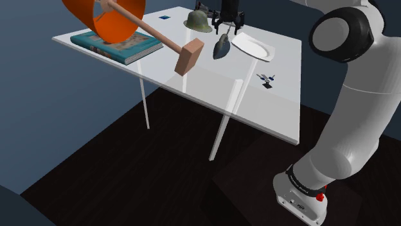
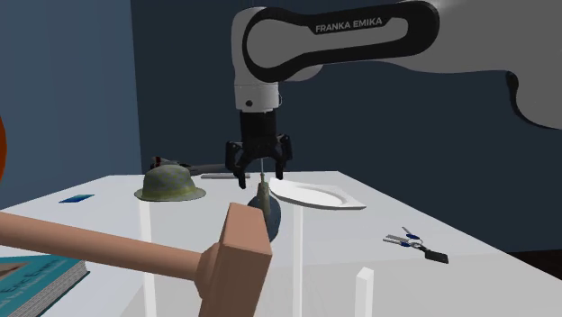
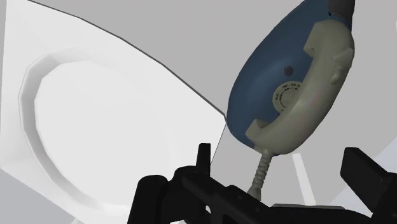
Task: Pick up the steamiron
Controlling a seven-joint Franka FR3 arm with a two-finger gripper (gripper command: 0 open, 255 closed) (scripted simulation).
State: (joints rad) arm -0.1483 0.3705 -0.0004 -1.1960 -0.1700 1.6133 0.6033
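Note:
The steam iron [image 3: 292, 83] has a dark blue body, a beige handle and a ribbed cord stub. It rests on the white table [image 1: 193, 83] beside a white plate [image 1: 250, 46]. My black gripper [image 1: 228, 29] hangs just above the iron [image 1: 222, 47], not touching it. In the second exterior view the gripper [image 2: 259, 176] stands open over the iron [image 2: 268, 214], with a finger to either side. In the wrist view the fingers [image 3: 203, 159] stand wide apart, and the iron's handle faces the gripper [image 3: 283, 175]. Nothing is held.
An olive hat [image 1: 200, 20] lies behind the iron. A wooden mallet [image 1: 186, 54], a teal book [image 1: 119, 45] and an orange shade [image 1: 106, 16] fill the table's left in the shoulder view. A small bunch of keys lies towards the stand, and a blue card [image 2: 77, 198] sits far left.

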